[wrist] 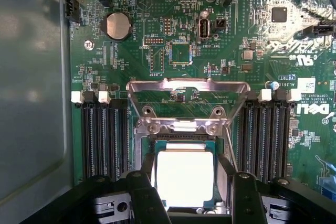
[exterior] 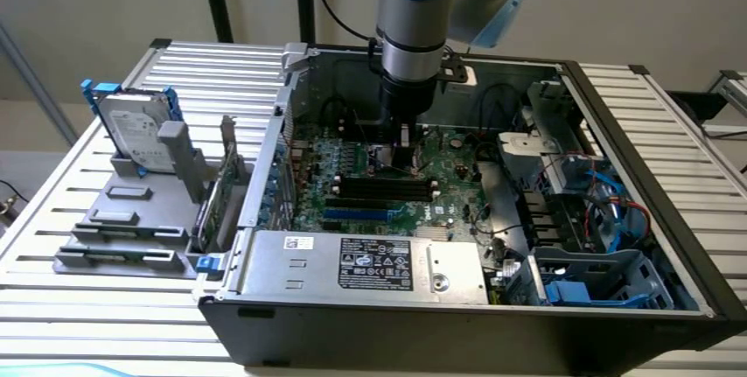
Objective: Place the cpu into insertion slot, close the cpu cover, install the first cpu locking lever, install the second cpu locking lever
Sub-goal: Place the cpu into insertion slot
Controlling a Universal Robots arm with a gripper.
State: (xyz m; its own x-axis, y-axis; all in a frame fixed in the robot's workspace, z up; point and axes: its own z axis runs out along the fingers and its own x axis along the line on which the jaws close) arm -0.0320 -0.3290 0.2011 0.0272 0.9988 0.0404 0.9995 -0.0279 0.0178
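Slatted metal table (exterior: 210, 71), ribbed and silver-grey, carrying 1 open black computer case (exterior: 688, 246)

- Item 1, cpu (wrist: 185, 179): small flat square with a bright silver metal top. It lies flat in the insertion slot (wrist: 181, 139), near the middle of the green motherboard (wrist: 157, 51), directly between the pincer's tips.
- Item 2, gripper (wrist: 187, 160): 2 black fingers (wrist: 143, 184), spread wide, 1 on each side of the cpu, with nothing gripped. Whether they touch the chip's edges cannot be told.
- Item 3, cpu cover (wrist: 173, 84): thin silver frame with a cut-out centre, swung back off the slot and lying just beyond the chip.
- Item 4, memory slots (wrist: 102, 140): 2 banks, long, black and ridged, flanking the insertion slot.
- Exterior view: the gripper (exterior: 405, 157) hangs upright over the board's centre. A hard drive (exterior: 135, 132) stands in a grey holder towards the table's edge on the exterior view's left. A labelled silver power supply (exterior: 362, 263) sits at the case's near edge.
- Wrist view: a round coin battery (wrist: 117, 25) sits near a corner of the motherboard
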